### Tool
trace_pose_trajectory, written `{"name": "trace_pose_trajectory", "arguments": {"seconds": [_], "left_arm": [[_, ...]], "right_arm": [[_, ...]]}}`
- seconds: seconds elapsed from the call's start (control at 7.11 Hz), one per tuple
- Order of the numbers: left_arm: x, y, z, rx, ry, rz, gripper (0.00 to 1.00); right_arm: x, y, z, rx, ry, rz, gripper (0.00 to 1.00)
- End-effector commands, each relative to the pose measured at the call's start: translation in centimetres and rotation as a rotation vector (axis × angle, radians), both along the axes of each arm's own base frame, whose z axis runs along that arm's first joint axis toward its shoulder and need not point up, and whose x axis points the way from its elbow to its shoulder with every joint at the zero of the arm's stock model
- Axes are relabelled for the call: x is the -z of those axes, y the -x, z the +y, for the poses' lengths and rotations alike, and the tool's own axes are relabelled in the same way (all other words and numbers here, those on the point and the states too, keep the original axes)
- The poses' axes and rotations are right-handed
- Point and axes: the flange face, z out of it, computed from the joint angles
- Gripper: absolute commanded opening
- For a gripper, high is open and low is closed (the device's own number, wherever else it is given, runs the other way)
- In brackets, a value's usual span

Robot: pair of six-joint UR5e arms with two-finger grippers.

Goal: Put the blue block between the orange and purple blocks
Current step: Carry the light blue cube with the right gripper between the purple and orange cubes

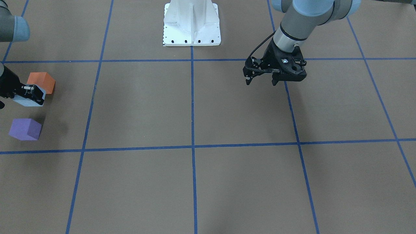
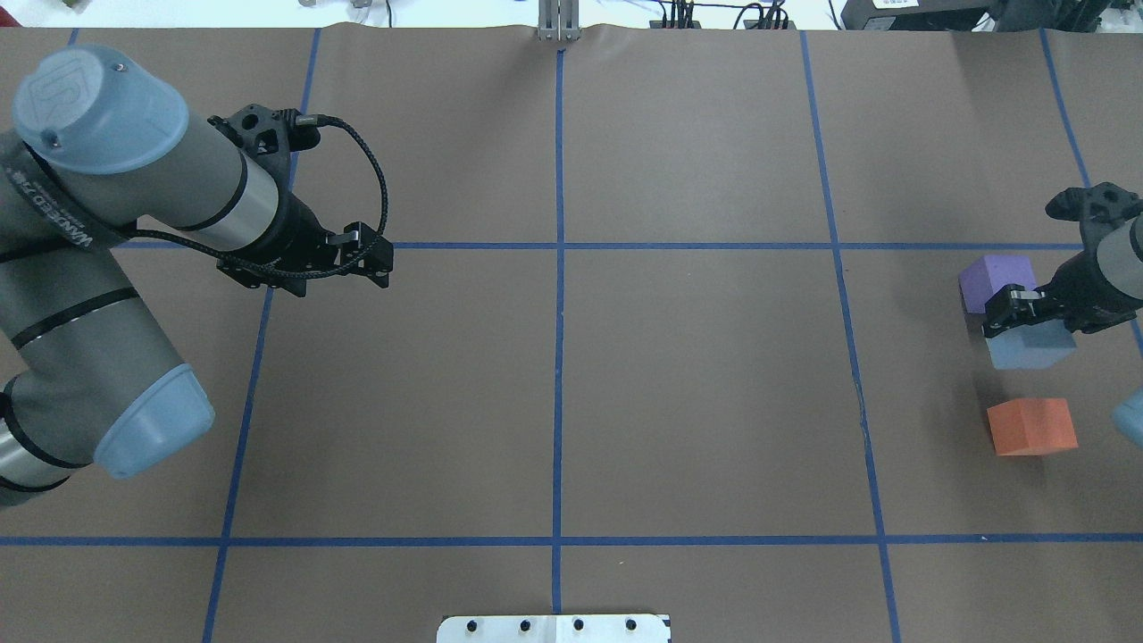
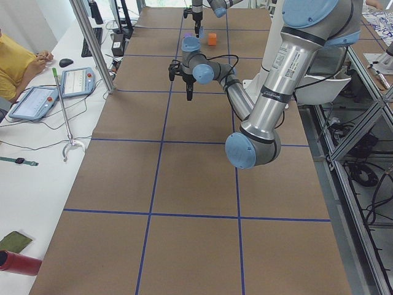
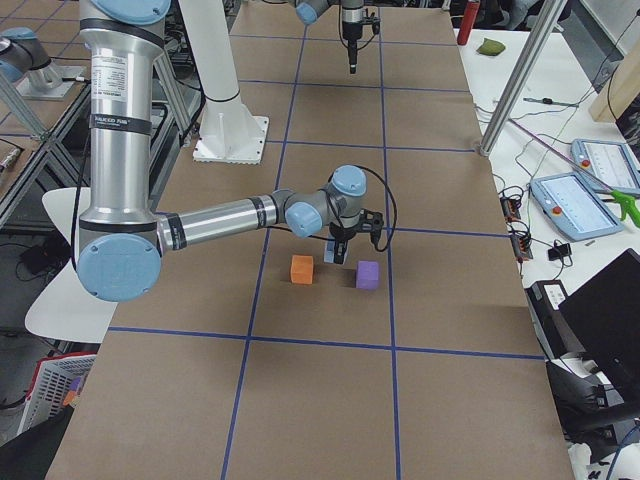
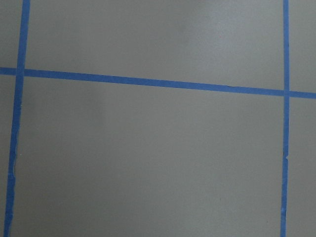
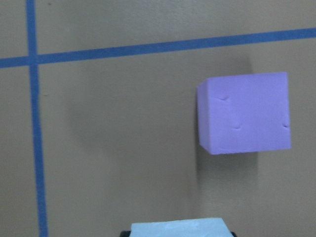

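Note:
The light blue block (image 1: 27, 101) is between the fingers of my right gripper (image 1: 31, 93), which is shut on it. It sits in the gap between the orange block (image 1: 40, 81) and the purple block (image 1: 24, 129), apparently just above the table. In the overhead view the blue block (image 2: 1031, 348) is close to the purple block (image 2: 996, 281), with the orange block (image 2: 1031, 426) a little apart. The right wrist view shows the purple block (image 6: 243, 113) and the blue block's edge (image 6: 177, 228). My left gripper (image 1: 261, 83) hovers open and empty, far from the blocks.
The brown table is divided by blue tape lines (image 1: 192, 146). The white robot base (image 1: 191, 26) stands at mid table edge. The blocks lie near the table's end on my right (image 2: 1107, 402). The left wrist view shows only bare table (image 5: 158, 148).

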Motion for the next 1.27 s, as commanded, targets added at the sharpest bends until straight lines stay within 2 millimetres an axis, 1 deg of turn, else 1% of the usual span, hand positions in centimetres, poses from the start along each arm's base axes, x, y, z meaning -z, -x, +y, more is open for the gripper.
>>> {"name": "trace_pose_trajectory", "arguments": {"seconds": [0.0,0.14,0.42,0.56,0.99,1.13], "left_arm": [[0.1,-0.1,0.0,0.000,0.000,0.001,1.00],[0.2,-0.1,0.0,0.001,0.000,0.002,1.00],[0.2,-0.1,0.0,0.007,0.008,0.004,1.00],[0.1,-0.1,0.0,0.008,0.008,0.003,1.00],[0.0,-0.2,-0.1,0.008,0.010,0.000,1.00],[0.0,-0.2,-0.1,0.008,0.011,-0.001,1.00]], "right_arm": [[-3.9,0.4,-0.5,-0.006,-0.018,-0.012,0.00],[-4.8,0.5,-0.6,-0.005,-0.006,-0.003,0.00],[-5.2,0.7,-0.5,-0.002,-0.004,0.005,0.00],[-5.2,0.8,-0.5,-0.003,-0.008,0.012,0.00],[-5.0,3.1,0.0,0.026,-0.038,0.037,0.00],[-4.9,3.0,0.0,0.030,-0.044,0.036,0.00]]}}
